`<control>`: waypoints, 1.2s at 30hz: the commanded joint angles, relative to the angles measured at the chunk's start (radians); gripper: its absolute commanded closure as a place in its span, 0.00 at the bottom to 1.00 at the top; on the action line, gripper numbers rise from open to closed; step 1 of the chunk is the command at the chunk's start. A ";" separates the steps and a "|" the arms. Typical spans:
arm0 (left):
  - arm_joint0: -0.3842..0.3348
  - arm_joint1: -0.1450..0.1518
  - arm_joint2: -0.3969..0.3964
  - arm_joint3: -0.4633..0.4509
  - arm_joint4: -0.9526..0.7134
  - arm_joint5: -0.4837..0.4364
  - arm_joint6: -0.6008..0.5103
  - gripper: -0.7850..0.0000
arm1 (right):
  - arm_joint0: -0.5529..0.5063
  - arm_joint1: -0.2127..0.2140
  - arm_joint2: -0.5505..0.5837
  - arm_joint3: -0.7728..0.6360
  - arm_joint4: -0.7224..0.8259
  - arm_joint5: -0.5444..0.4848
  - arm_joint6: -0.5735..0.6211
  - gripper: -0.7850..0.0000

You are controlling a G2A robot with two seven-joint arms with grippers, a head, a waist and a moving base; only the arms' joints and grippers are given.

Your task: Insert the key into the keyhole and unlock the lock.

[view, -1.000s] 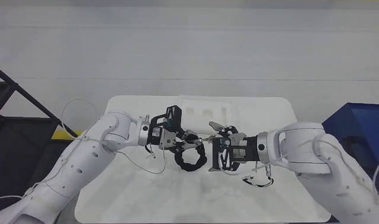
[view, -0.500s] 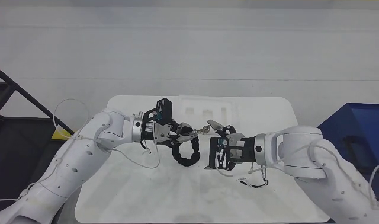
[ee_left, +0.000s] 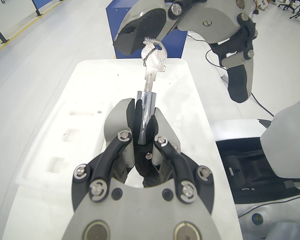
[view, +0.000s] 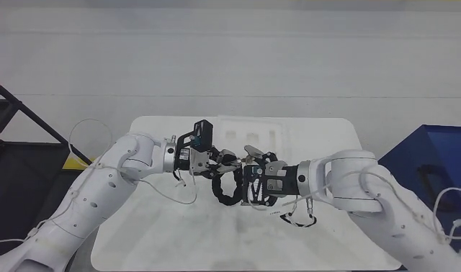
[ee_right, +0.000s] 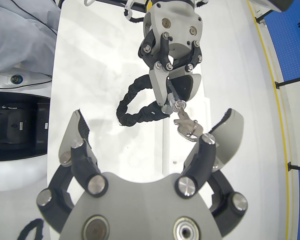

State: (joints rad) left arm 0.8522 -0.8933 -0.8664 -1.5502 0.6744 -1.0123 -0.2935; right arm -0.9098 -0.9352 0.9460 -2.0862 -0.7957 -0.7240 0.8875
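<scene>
My left gripper (ee_left: pixel 142 111) is shut on the chrome lock cylinder (ee_left: pixel 146 116) and holds it above the table. The silver key (ee_left: pixel 153 57) sticks out of the keyhole, with a small ring through its head. A black cable loop (ee_right: pixel 132 108) hangs from the lock (ee_right: pixel 178 105). My right gripper (ee_right: pixel 153 123) is open and faces the left gripper (ee_right: pixel 175 96). One of its fingers (ee_right: pixel 227 131) lies right beside the head of the key (ee_right: pixel 187 127); whether they touch is unclear. In the top view both grippers (view: pixel 223 160) (view: pixel 252 175) meet over the table's middle.
The white table (view: pixel 324 135) carries a white foam tray (view: pixel 252 135) with small recesses at the back. A blue bin (view: pixel 425 157) stands off the table's right side. A loose black cord (view: pixel 299 218) hangs under the right wrist.
The right gripper has moved left, up to the key in the lock. The left gripper drew back to the left with the lock, then held about still.
</scene>
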 commanded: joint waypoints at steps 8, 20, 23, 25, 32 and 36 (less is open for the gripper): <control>0.012 0.011 -0.002 -0.004 -0.040 0.000 -0.045 1.00 | -0.043 0.012 0.048 -0.058 -0.139 -0.034 -0.074 0.33; 0.013 0.029 0.001 -0.017 -0.113 0.000 -0.106 1.00 | -0.072 0.010 0.025 -0.115 -0.365 0.007 -0.110 0.67; 0.012 0.032 0.004 -0.021 -0.127 0.000 -0.115 1.00 | -0.078 0.008 0.018 -0.123 -0.406 0.021 -0.109 0.67; 0.011 0.034 0.007 -0.024 -0.132 0.000 -0.122 1.00 | -0.080 0.007 0.013 -0.124 -0.433 0.029 -0.103 0.67; 0.007 0.041 0.011 -0.029 -0.150 0.000 -0.135 1.00 | -0.075 -0.001 -0.013 -0.118 -0.480 0.048 -0.099 0.76; 0.005 0.044 0.013 -0.033 -0.159 0.000 -0.140 1.00 | -0.069 -0.005 -0.021 -0.112 -0.484 0.049 -0.099 0.85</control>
State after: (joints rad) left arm 0.8576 -0.8499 -0.8535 -1.5824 0.5167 -1.0123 -0.4322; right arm -0.9799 -0.9396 0.9259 -2.1993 -1.2790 -0.6751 0.7889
